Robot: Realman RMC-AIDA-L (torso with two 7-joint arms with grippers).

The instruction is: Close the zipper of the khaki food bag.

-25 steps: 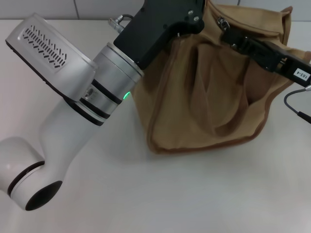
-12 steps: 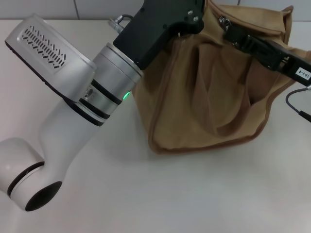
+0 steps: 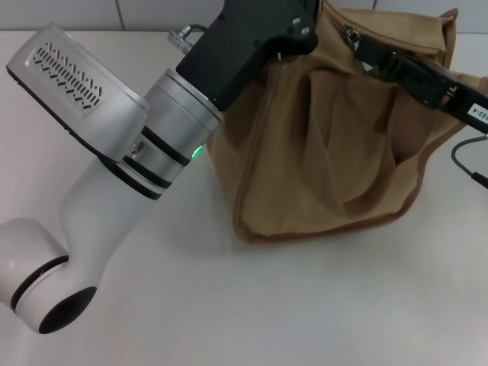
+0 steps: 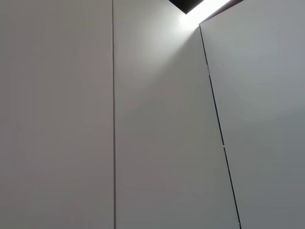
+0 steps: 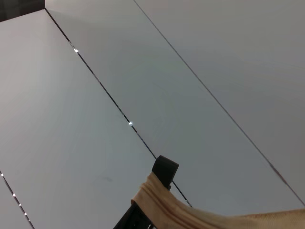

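the khaki food bag (image 3: 335,130) stands on the white tabletop (image 3: 305,305) at the far right of the head view, its near side sagging in deep folds, with darker brown piping along the bottom and left edges. both arms reach to its top edge. the left gripper (image 3: 297,27) comes in over the bag's far left corner on a large white and silver arm with a black housing; its tip lies out of sight beyond the top of the head view, and i cannot tell how its jaws stand. the right gripper (image 3: 364,47) slants in from the right across the bag's upper right part, its black tip just beside a small silver metal piece (image 3: 348,32) on the rim, likely the zipper's slider; its jaws too are hidden. the right wrist view shows a fold of tan cloth (image 5: 190,212) bunched against a black finger (image 5: 164,171).
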